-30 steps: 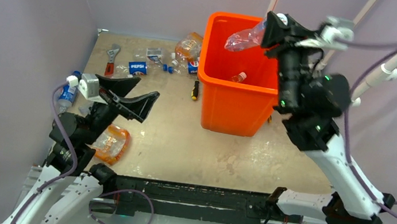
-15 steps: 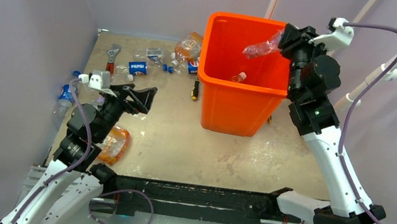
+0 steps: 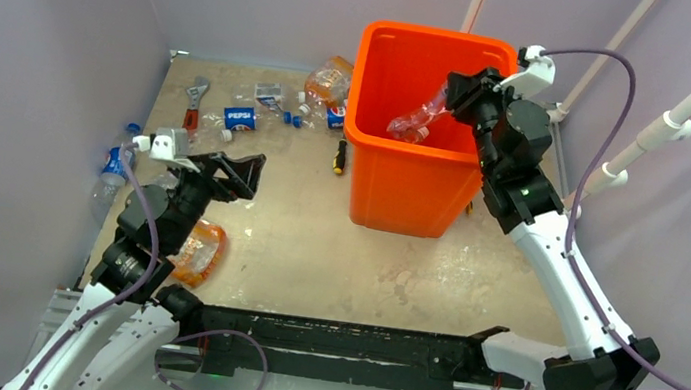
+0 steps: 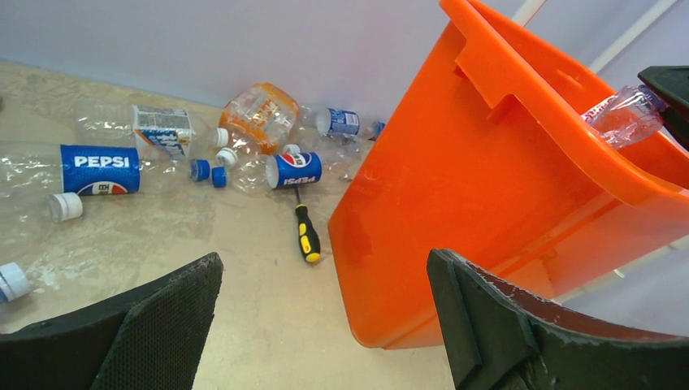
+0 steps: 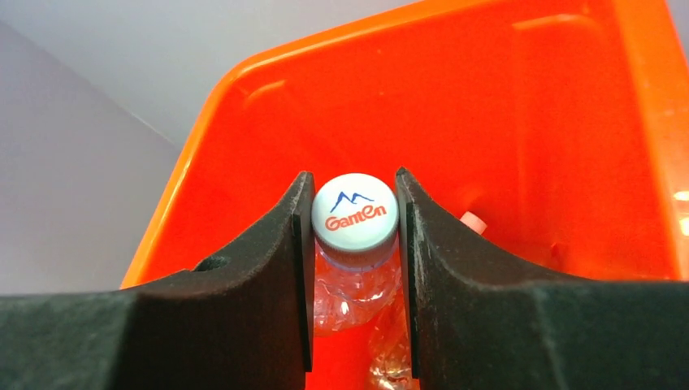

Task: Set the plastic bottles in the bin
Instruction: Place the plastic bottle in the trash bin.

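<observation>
My right gripper [image 5: 354, 195] is clamped tight around the neck of a clear crushed plastic bottle with a white cap [image 5: 355, 213]. It holds the bottle inside the mouth of the large bright orange plastic bin [image 3: 411, 189], with the body slanting down and to the left. My left gripper [image 3: 245, 175] hangs over the left of the table with its jaws spread wide, gripping nothing. Blue Pepsi-labelled bottles [image 3: 241, 118] lie scattered at the far left, left of the bin. An orange-labelled bottle [image 3: 196, 248] lies near my left arm.
</observation>
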You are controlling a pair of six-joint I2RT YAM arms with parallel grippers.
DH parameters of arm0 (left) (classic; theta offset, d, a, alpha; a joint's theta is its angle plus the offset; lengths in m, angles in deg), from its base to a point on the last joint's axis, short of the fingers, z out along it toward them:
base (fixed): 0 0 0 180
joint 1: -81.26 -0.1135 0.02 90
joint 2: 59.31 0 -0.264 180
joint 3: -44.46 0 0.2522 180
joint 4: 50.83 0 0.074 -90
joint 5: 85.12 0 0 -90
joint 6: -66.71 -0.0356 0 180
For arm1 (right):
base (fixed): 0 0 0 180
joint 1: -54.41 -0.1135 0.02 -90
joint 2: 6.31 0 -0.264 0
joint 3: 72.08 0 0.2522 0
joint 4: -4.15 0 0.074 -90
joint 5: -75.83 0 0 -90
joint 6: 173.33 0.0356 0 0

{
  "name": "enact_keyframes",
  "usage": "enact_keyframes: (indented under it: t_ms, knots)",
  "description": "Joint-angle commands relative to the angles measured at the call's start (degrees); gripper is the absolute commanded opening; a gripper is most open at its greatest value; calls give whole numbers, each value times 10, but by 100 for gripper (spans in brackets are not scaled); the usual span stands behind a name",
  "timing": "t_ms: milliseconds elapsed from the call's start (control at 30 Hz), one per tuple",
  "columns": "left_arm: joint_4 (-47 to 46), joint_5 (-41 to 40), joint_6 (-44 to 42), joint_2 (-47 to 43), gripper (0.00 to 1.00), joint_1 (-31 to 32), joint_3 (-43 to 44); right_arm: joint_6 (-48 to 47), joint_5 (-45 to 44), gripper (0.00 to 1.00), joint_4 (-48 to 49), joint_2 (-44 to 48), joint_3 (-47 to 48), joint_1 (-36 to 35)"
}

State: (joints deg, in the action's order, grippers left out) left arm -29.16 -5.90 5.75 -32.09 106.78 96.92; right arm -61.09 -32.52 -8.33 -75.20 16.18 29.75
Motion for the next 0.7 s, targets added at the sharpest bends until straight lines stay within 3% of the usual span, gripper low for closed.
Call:
enact_keyframes:
  t_ms: [0, 33, 133, 200, 500, 667]
  knots:
    - [9, -30, 10, -2, 96, 0, 2, -1, 38, 0, 11, 5, 7, 3]
    - [14, -36, 11, 1, 96, -1, 4, -4, 40, 10, 7, 7, 8, 2]
    - [29, -55, 17, 13, 96, -1, 11, 1, 42, 51, -5, 16, 7, 2]
    - [38, -60, 21, 25, 96, -3, 17, 9, 49, 64, -12, 18, 11, 2]
    - [66, -69, 33, 63, 96, -9, 32, 26, 108, 75, -39, 42, 11, 2]
    - [75, -93, 39, 65, 96, -9, 30, 23, 200, 76, -9, 96, -8, 2]
